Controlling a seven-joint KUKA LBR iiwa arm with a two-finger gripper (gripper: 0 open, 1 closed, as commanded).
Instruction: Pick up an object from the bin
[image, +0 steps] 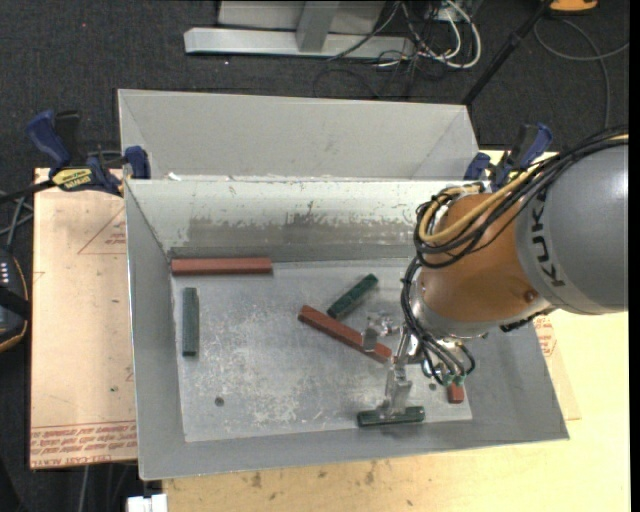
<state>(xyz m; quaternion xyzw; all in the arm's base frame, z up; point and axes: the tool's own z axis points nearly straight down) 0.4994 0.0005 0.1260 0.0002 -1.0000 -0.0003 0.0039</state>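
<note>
The gripper (397, 396), its spread impossible to tell, hangs directly over the near green bar (391, 418), which lies left-right.

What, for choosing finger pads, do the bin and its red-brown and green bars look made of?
Bin: grey sheet metal, scratched on floor and back wall. Red-brown bar by the back wall, dark green bar at left: matte, straight-edged, no glint; perhaps painted wood or plastic.

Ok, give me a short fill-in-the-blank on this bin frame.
The long red-brown bar lies against the bin's ___ wall.
The gripper hangs over the green bar by the ___ wall.
With the left bar and the mid-bin bar, green bars number ___.
Missing: back; front; three.
</note>
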